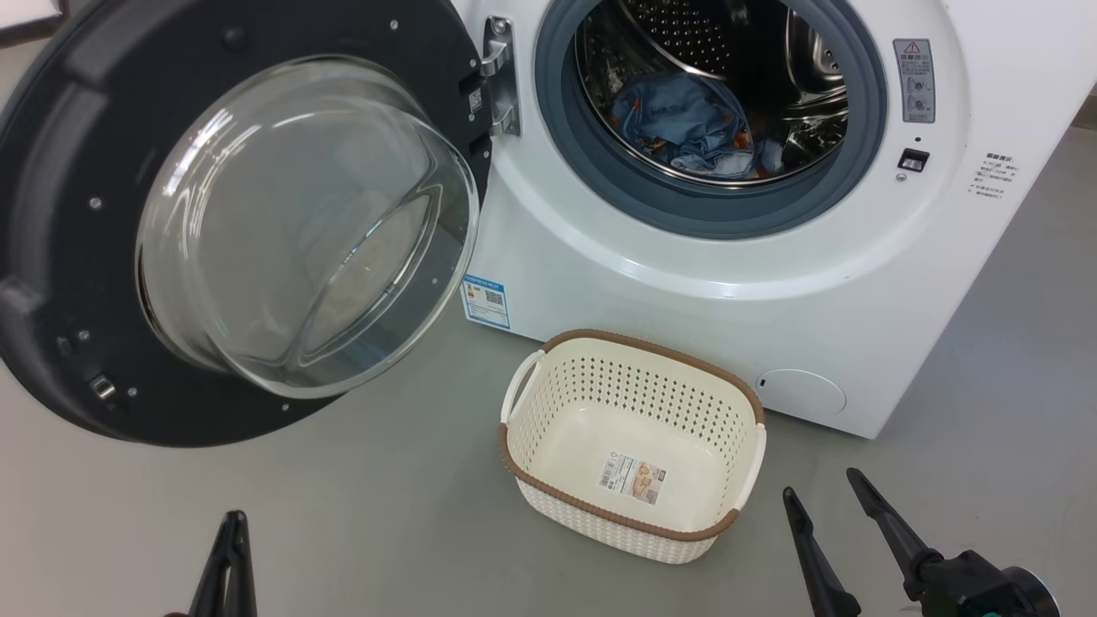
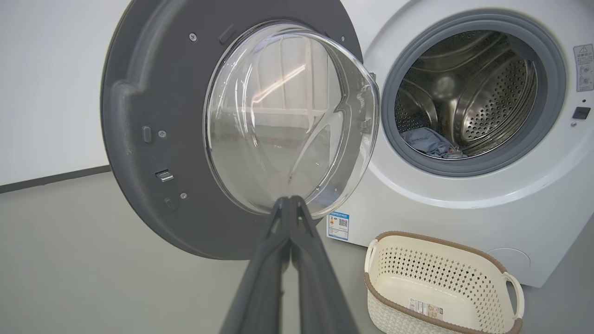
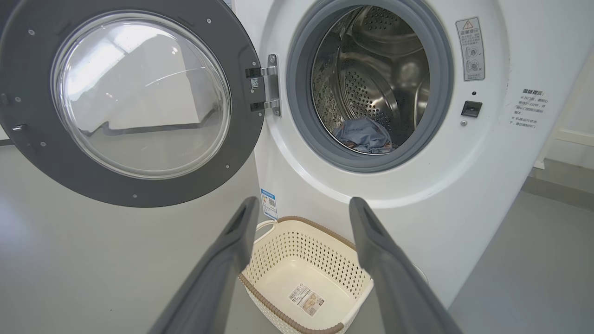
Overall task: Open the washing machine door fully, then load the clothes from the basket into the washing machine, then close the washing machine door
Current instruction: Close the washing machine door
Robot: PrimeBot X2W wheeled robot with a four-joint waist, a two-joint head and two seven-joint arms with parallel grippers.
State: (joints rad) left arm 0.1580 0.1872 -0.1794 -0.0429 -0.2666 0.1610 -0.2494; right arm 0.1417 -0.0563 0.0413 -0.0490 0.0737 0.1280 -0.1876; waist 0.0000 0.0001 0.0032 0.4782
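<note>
The washing machine (image 1: 737, 291) stands with its round black door (image 1: 51, 257) swung wide to the left, the glass bowl (image 1: 300, 223) bulging toward me. Light blue printed clothes (image 1: 686, 124) lie in the steel drum (image 3: 371, 79). The cream basket (image 1: 634, 446) sits on the floor before the machine, holding nothing but its label sticker (image 1: 632, 477). My left gripper (image 1: 230, 521) is shut at the lower left, its fingers pressed together with nothing between them (image 2: 290, 202). My right gripper (image 1: 818, 484) is open at the lower right, just right of the basket (image 3: 301, 278).
Grey floor (image 1: 343, 514) spreads around the basket and under the door. A blue label (image 1: 486, 302) and a round filter cover (image 1: 801, 392) mark the machine's lower front. A white wall (image 2: 46, 83) stands left of the door.
</note>
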